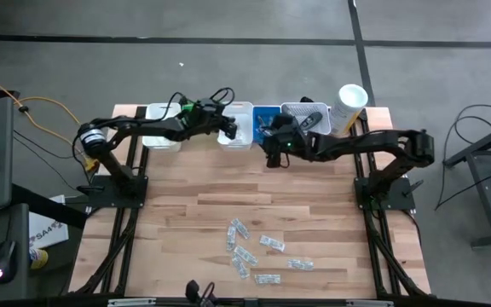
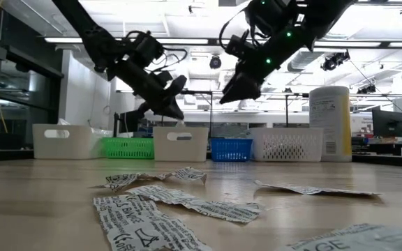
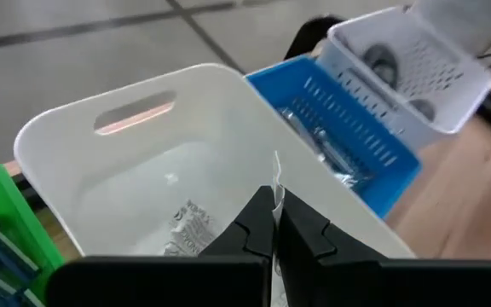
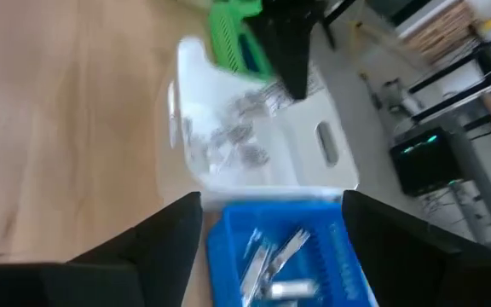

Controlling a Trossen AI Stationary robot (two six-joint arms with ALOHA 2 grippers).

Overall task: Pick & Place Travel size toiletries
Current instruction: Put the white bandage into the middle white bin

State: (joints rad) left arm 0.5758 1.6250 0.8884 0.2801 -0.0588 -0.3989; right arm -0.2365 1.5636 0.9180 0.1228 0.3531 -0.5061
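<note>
Two claws hang over the bins. Left claw point(image 3: 273, 223), above the white bin point(image 3: 83, 128), pinches a mostly hidden sachet point(image 3: 276, 175), probably upright. Right claw point(image 4: 271, 209) is spread above the blue bin point(image 4: 348, 256).

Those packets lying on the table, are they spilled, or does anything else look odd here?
The sachets lie scattered loose at the table's near end, some crumpled and overlapping, far from the bins lined up along the far edge. Whether they were spilled cannot be told. Nothing looks tipped or broken.
</note>
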